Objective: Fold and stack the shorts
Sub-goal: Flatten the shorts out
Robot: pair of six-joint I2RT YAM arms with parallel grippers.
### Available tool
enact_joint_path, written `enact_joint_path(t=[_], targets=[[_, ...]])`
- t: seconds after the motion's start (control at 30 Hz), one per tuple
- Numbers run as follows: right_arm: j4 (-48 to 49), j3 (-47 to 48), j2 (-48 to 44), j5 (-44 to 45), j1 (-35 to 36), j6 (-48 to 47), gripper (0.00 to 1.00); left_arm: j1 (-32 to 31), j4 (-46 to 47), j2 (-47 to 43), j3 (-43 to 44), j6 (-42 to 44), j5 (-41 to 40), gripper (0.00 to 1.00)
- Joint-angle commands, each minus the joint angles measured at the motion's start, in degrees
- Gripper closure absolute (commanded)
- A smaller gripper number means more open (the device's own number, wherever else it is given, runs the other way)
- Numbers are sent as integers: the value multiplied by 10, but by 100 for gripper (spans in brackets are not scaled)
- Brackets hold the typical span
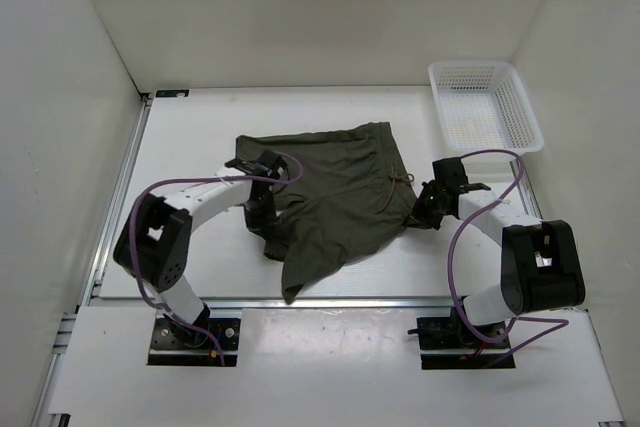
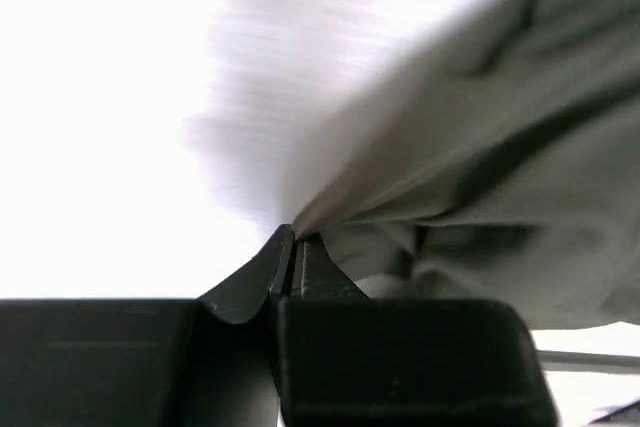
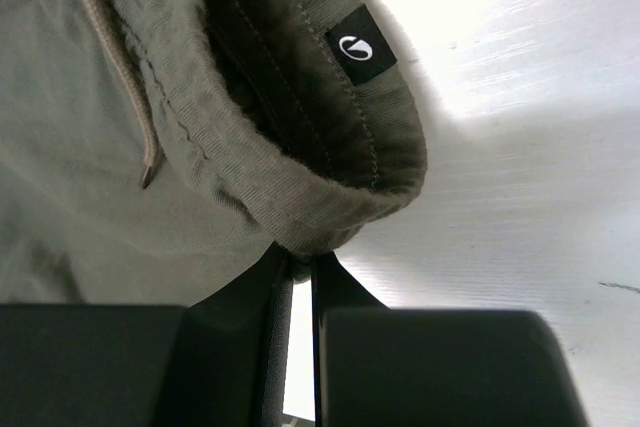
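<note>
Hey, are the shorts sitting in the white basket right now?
No, the shorts lie spread on the table near its middle, apart from the basket at the far right corner.

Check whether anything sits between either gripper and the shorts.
Nothing visible does. The left gripper and the right gripper are each closed on an edge of the shorts; the white basket sits apart at the far right corner.

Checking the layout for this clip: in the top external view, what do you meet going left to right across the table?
left end effector → shorts → right end effector → white mesh basket
</note>
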Motion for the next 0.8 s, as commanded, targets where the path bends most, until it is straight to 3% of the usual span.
enact_joint_path(t=[0.0,0.17,0.2,0.23,0.27,0.3,0.37,0.47,0.53,0.6,0.63,0.67,0.7,0.77], targets=[[-17,23,-7,21,-7,-20,100,51,-84,-73,55,41,-86,90],[-17,23,-7,21,-12,-25,100,138,-91,-38,92,91,-99,90],[-17,23,-7,21,-12,-25,100,162,-83,-7,97,98,-92,81],[-11,23,-7,14,-12,-25,100,171,-83,7,111,106,-80,50],[-11,23,-7,7,-12,-25,100,176,-76,19,119,106,-74,30],[-11,23,-7,7,-12,-25,100,176,-76,26,128,112,-74,18],[-11,28,-7,7,-12,-25,100,176,-76,26,148,112,-68,3],[-17,28,-12,7,-12,-31,100,183,-92,7,165,119,-73,1],[-24,34,-12,12,-12,-36,100,189,-99,-22,160,119,-80,22],[-29,34,-12,12,-12,-42,100,196,-99,-54,144,113,-74,49],[-29,34,-12,12,-12,-42,100,196,-99,-70,134,113,-66,72],[-29,34,-12,12,-12,-42,100,201,-105,-101,113,103,-53,82],[-29,34,-12,12,-12,-42,100,201,-105,-116,101,103,-44,90],[-29,34,-12,12,-12,-42,100,196,-96,-158,51,88,-5,90]])
